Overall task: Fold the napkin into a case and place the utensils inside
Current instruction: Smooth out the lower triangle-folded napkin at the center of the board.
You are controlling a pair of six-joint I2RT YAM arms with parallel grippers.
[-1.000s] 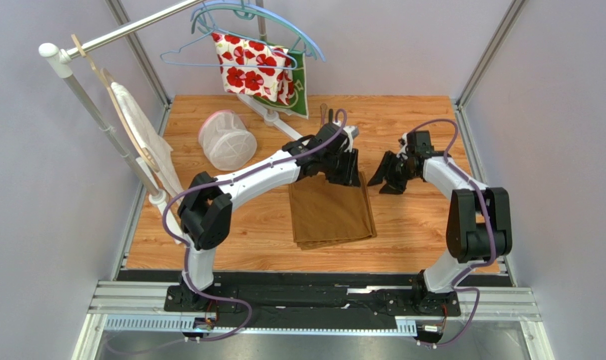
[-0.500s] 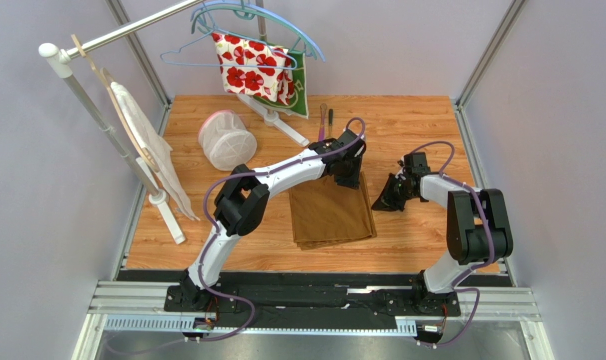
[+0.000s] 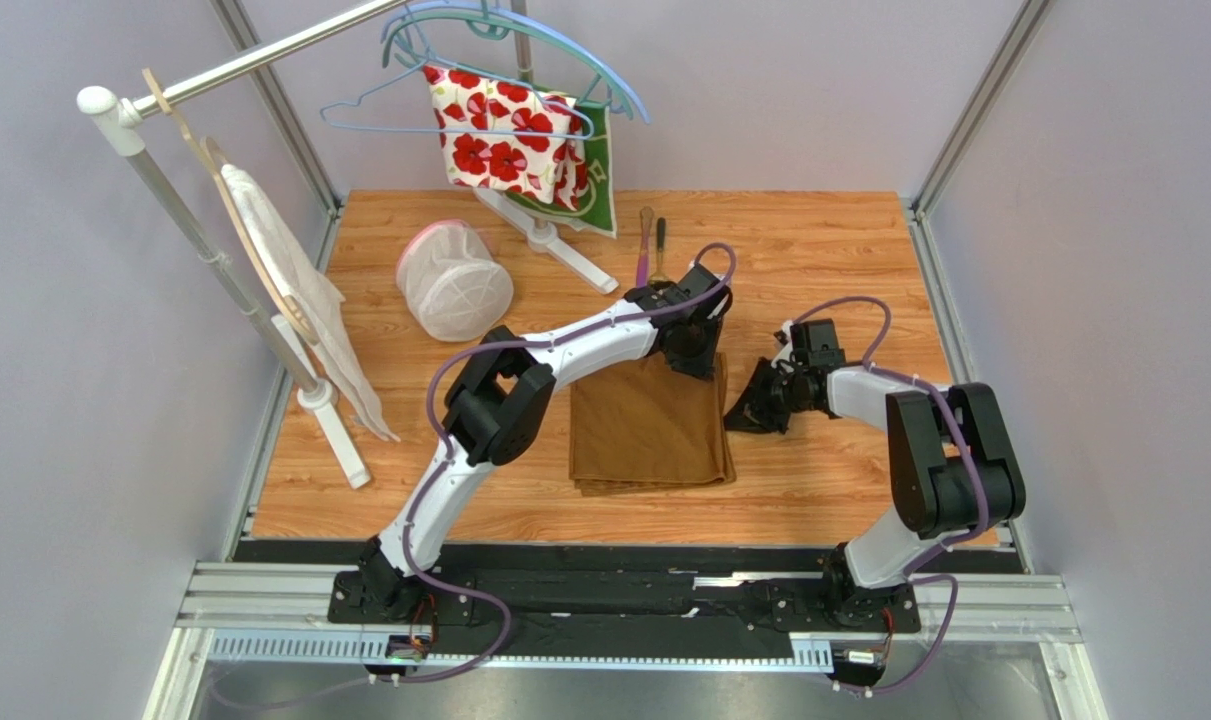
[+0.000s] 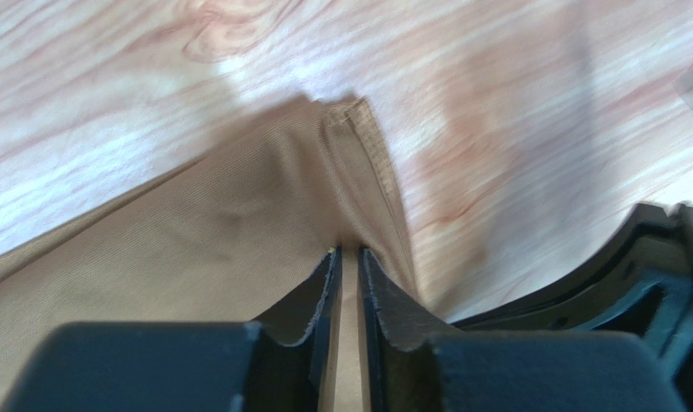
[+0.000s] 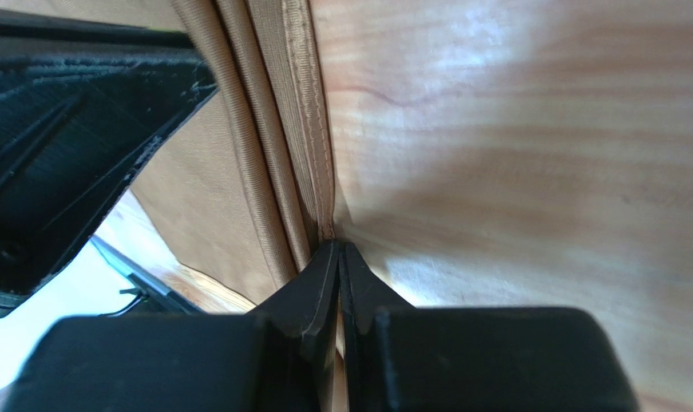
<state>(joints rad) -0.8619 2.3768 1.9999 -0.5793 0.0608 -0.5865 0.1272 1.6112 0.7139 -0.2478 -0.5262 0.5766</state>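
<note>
Midway across the wooden table, the napkin lies folded flat. The left gripper is clamped on its far right corner, the right gripper on its right hem; the utensils lie well beyond, toward the back.

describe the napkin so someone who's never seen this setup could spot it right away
Start at the wooden table and look at its middle, toward the near edge. The napkin lies flat there, folded into a rough square. It is plain golden-brown, unlike the red-flowered cloth hanging at the back or the white mesh basket on the left.
</note>
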